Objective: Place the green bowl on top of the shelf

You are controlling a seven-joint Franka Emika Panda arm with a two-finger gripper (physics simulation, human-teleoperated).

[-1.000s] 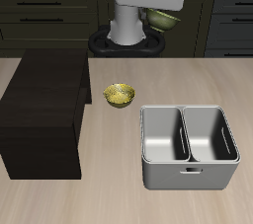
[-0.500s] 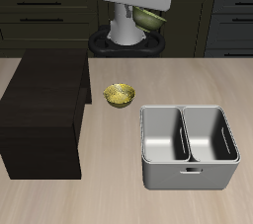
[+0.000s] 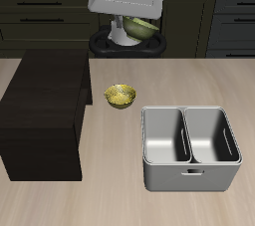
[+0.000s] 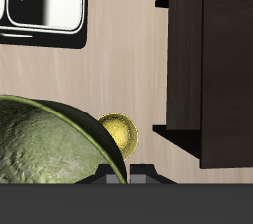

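Observation:
My gripper (image 3: 136,19) is shut on the rim of the green bowl (image 3: 143,29) and holds it high in the air above the table's back edge, in front of the robot's base. In the wrist view the green bowl (image 4: 44,154) is large and close, with its mottled inside showing, right by my fingertips (image 4: 112,175). The shelf (image 3: 45,96) is a dark brown box with a flat top that stands on the table; it also shows in the wrist view (image 4: 212,60). The bowl is off to the side of the shelf top and well above it.
A yellow bowl (image 3: 121,96) sits on the table between the shelf and a grey metal two-compartment bin (image 3: 191,147). Both show in the wrist view: the yellow bowl (image 4: 121,132) and the bin (image 4: 44,6). Dark cabinets stand behind the table.
My gripper has carried the green bowl sideways toward the shelf's side and a little lower. The yellow bowl, bin and shelf have not moved.

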